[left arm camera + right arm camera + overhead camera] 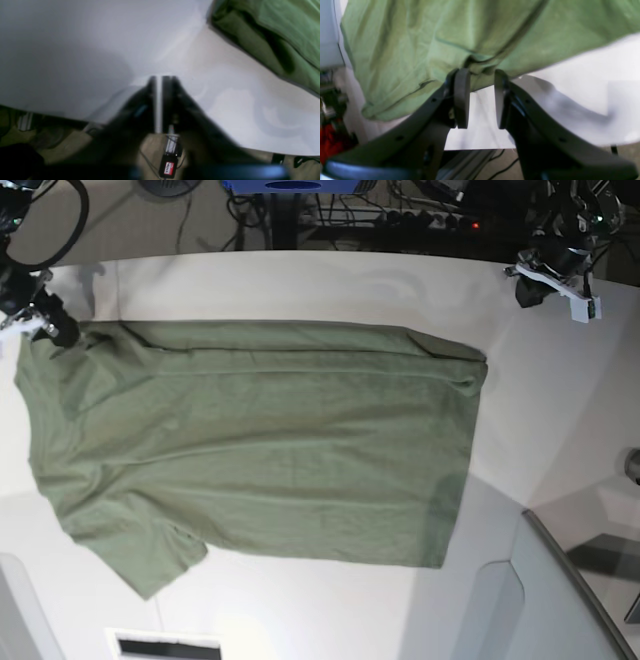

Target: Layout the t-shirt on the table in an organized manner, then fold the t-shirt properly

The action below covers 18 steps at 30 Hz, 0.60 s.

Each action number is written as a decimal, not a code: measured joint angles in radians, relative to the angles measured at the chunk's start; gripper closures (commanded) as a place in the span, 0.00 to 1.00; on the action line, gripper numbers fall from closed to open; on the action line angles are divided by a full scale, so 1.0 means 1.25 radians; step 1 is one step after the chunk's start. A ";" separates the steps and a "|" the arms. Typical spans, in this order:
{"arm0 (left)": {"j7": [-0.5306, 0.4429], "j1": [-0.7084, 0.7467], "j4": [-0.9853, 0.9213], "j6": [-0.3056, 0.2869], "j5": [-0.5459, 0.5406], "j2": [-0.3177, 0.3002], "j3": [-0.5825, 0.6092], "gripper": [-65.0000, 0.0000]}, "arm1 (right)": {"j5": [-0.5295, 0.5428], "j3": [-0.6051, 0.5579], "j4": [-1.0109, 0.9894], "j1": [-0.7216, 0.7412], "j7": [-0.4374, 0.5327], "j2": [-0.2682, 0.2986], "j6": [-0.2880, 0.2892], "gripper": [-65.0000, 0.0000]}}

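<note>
- While the table (pixel 300 290) carries the whole job, most of its white top lies bare around both claws, with the t-shirt (pixel 260 440) spread across its middle in the base view.
- That olive t-shirt lies nearly flat, one long edge already turned over along the side nearer the arms; a sleeve sticks out at the far corner on the right claw's end, and its hem end lies well short of the left claw.
- Right claw (pixel 478 100): jaws stand a little apart, their tips at the edge of the cloth, where a small ridge of fabric bunches just ahead of them. Whether they truly pinch it I cannot tell; bare table shows through the gap behind the tips.
- Left claw (pixel 158 82): jaws are pressed together on nothing, over bare table, with the shirt's corner off to one side and ahead of it.
- Judgement on the step in hand: the layout looks close to done, so the next fold needs two matched grips. The right claw should close fully on the shirt's corner before lifting, taking both layers if the turned-over edge is doubled there.
- The left claw would have to spread its jaws and reach the hem corner, then both should lift and travel together so the fold line stays straight.
</note>
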 measured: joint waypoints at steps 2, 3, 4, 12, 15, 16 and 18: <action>-0.002 0.000 0.000 -0.002 -0.007 0.002 0.001 1.00 | 0.002 0.043 -0.030 0.001 0.006 0.005 -0.002 0.75; -0.002 0.001 0.000 -0.002 -0.005 0.002 0.001 1.00 | 0.004 0.061 -0.050 -0.001 0.007 0.009 -0.002 0.74; -0.002 0.002 0.000 -0.001 -0.004 0.002 0.000 1.00 | 0.006 0.076 -0.076 0.002 0.007 0.009 0.000 0.74; -0.002 0.000 -0.004 -0.001 -0.002 0.017 0.001 1.00 | 0.025 0.129 -0.316 0.078 0.021 0.052 0.009 0.73; -0.002 0.000 -0.004 -0.002 -0.003 0.017 0.001 0.96 | 0.041 0.125 -0.380 0.103 0.061 0.081 0.020 0.60; -0.002 0.000 -0.004 -0.002 -0.003 0.017 0.001 0.85 | 0.049 0.125 -0.392 0.107 0.061 0.085 0.025 0.57; -0.002 0.001 -0.004 -0.002 -0.002 0.017 0.001 0.66 | 0.057 0.126 -0.410 0.110 0.072 0.090 0.030 0.54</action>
